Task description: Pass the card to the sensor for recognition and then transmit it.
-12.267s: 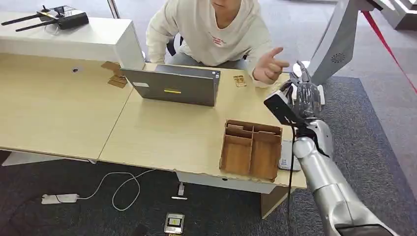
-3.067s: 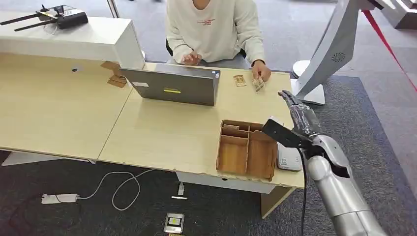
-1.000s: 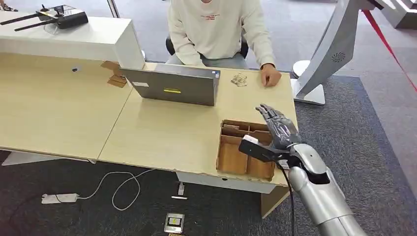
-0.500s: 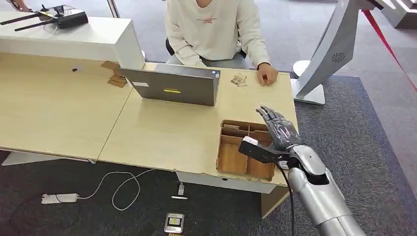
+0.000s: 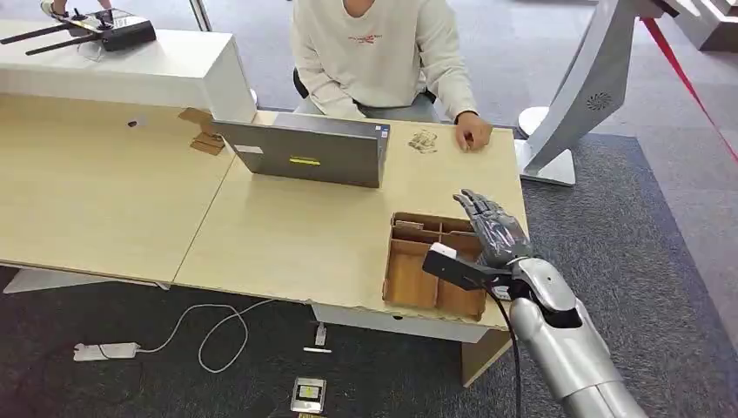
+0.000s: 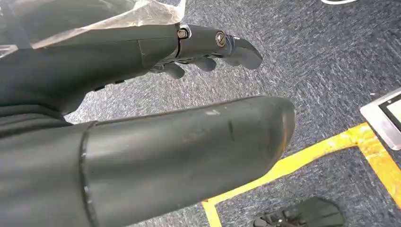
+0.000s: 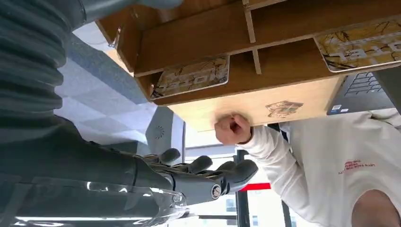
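the right hand (image 5: 493,232), fingers spread and empty, had swung back from the far right to hover over the wooden tray (image 5: 416,280), where cards (image 7: 193,76) lay, likely reaching for another. the left hand (image 6: 208,49) hung empty, fingers loosely apart.

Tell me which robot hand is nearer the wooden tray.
The right. The right hand hovers open over the tray's far right corner on the desk. The left hand hangs low over the carpet floor, away from it.

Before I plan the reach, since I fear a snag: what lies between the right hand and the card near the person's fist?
In the head view, bare tabletop separates the right hand from the card.
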{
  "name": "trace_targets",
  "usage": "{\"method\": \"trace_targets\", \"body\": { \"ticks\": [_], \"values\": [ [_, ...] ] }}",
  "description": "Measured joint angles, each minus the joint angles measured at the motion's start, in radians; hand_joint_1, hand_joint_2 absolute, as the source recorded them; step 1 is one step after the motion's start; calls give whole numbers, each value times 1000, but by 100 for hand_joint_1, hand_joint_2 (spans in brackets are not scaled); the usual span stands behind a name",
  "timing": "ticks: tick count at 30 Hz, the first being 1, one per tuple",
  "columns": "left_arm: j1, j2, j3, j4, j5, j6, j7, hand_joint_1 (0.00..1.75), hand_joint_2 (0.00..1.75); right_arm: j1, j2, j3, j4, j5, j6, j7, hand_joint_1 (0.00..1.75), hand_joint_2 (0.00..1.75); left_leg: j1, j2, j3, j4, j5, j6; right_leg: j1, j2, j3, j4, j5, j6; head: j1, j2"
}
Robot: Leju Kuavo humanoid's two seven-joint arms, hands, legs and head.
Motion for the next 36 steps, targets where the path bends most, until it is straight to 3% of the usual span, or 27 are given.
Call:
{"method": "trace_targets", "body": {
  "ticks": [27, 29, 31, 33, 36],
  "values": [
    [0, 0, 0, 0, 0, 0, 0, 0, 0, 0, 0, 0, 4, 0, -1, 0, 0, 175, 0, 0, 0, 0, 0, 0, 0, 0, 0, 0, 0, 0, 0, 0],
    [0, 0, 0, 0, 0, 0, 0, 0, 0, 0, 0, 0, 8, 36, -57, 40, 0, 175, 0, 0, 0, 0, 0, 0, 0, 0, 0, 0, 0, 0, 0, 0],
    [-2, -1, -2, 0, 0, 2, 5, 0, 0, -11, 6, -2, 50, 69, -214, 71, 0, 175, 0, 0, 0, 0, 0, 0, 0, 0, 0, 0, 0, 0, 0, 0],
    [-7, -3, -3, 0, 0, 3, 9, 0, 0, -32, 13, -3, 119, 72, -322, 48, 0, 175, 0, 0, 0, 0, 0, 0, 0, 0, 0, 0, 0, 0, 0, 0],
    [-11, -6, -3, 0, -1, 5, 12, 0, 0, -48, 22, -8, 187, 72, -365, 38, 0, 175, 0, 0, 0, 0, 0, 0, 0, 0, 0, 0, 0, 0, 0, 0]
  ]
}}
